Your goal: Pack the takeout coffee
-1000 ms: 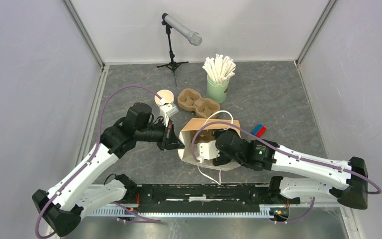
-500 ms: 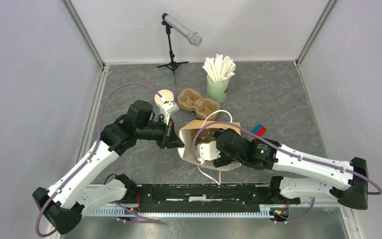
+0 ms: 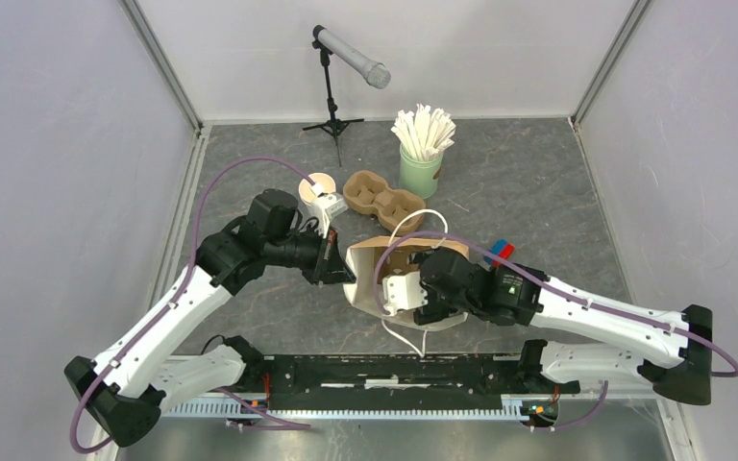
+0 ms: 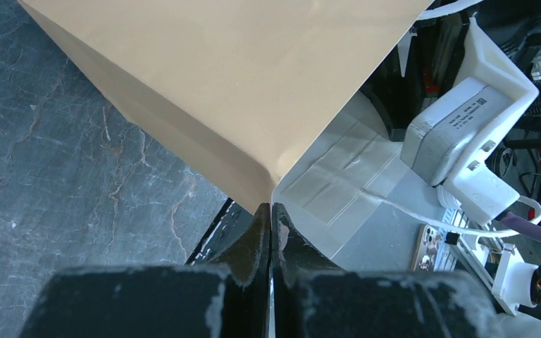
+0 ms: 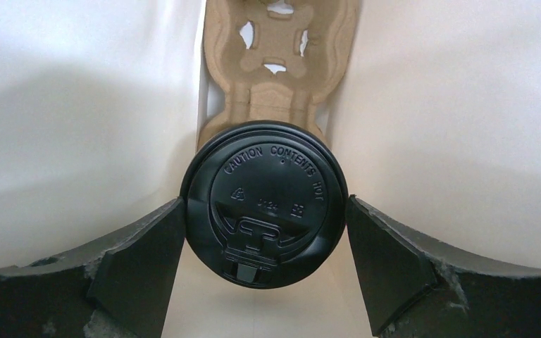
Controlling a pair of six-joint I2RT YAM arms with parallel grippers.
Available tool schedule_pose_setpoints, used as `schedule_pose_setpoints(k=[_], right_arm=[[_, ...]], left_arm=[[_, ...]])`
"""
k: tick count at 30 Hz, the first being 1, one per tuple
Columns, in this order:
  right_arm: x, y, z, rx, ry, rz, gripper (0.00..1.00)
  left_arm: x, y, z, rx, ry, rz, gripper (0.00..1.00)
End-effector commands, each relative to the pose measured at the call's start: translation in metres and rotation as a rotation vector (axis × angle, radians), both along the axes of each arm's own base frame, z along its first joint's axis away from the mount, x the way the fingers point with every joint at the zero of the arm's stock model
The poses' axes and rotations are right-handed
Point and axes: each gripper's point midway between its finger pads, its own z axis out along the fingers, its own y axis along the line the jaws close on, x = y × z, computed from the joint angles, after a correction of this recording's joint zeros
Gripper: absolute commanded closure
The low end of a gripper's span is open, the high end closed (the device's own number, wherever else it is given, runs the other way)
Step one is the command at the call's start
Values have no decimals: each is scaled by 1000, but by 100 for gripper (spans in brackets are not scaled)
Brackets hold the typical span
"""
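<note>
Left arm has nudged toward the far edge, left pincer pressed together on the paper bag's rim. Takeout coffee sits inside the bag, mid-counter, by a pulp carrier, long axis toward the mouth, lid outward. Right pincer spread beside the lid: likely release; next, a straight withdrawal without tipping it

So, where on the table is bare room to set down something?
Bare: the back right, between the green cup and the right wall; the back left, left of the microphone stand. Crowded: the middle, around the paper bag, pulp carrier and lidless cup.
</note>
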Motion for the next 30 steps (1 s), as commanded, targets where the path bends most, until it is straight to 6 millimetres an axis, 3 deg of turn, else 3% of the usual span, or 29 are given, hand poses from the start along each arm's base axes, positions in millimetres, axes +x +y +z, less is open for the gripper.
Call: schedule_pose_setpoints(k=[1, 8, 13, 17, 26, 30], right_arm=[[-7, -17, 8, -27, 31, -15, 10], [-13, -13, 7, -19, 72, -10, 9], [-13, -6, 11, -9, 84, 1, 15], [-13, -3, 13, 1, 89, -2, 10], [-15, 5, 19, 26, 109, 8, 12], [-14, 10, 24, 46, 112, 8, 8]], left_arm=[[10, 4, 8, 26, -59, 21, 98], [13, 3, 9, 29, -59, 24, 98], [14, 2, 11, 26, -54, 29, 98], [15, 1, 10, 24, -44, 35, 98], [14, 0, 13, 15, -33, 43, 98], [13, 0, 11, 16, -23, 42, 98]])
